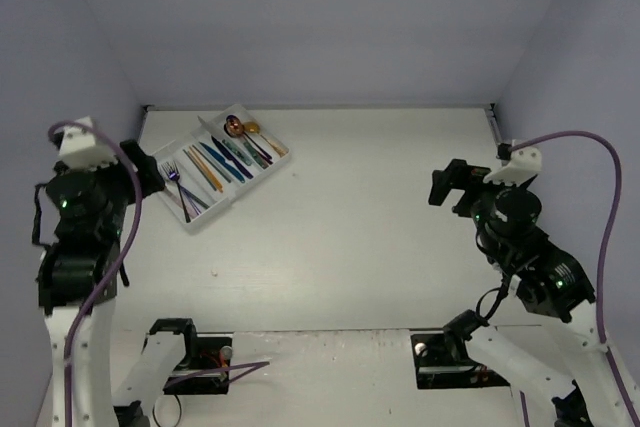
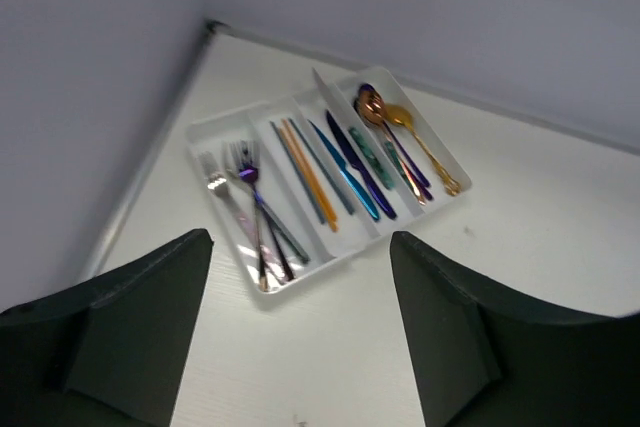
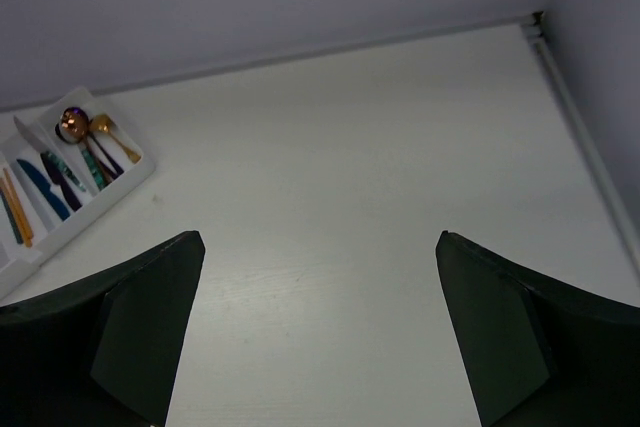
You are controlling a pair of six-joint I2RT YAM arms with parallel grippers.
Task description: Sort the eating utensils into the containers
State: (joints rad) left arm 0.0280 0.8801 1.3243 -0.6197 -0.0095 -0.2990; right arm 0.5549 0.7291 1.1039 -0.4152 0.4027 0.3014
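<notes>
tray (image 2: 318, 265) at the far left corner of the table (image 1: 380, 227); forks (image 2: 252, 209), chopsticks (image 2: 306, 173), knives (image 2: 352, 163) and spoons (image 2: 402, 139) lie in separate compartments. left gripper (image 2: 300, 239) and right gripper (image 3: 320, 238): fingers apart, holding nothing.

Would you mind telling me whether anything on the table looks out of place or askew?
Only a few small things: the tray sits diagonally to the edges of the table, near its far-left corner. The utensils lie in its compartments, but the forks are crossed and one knife's blade sticks out over the back rim; none is loose on the table.
</notes>
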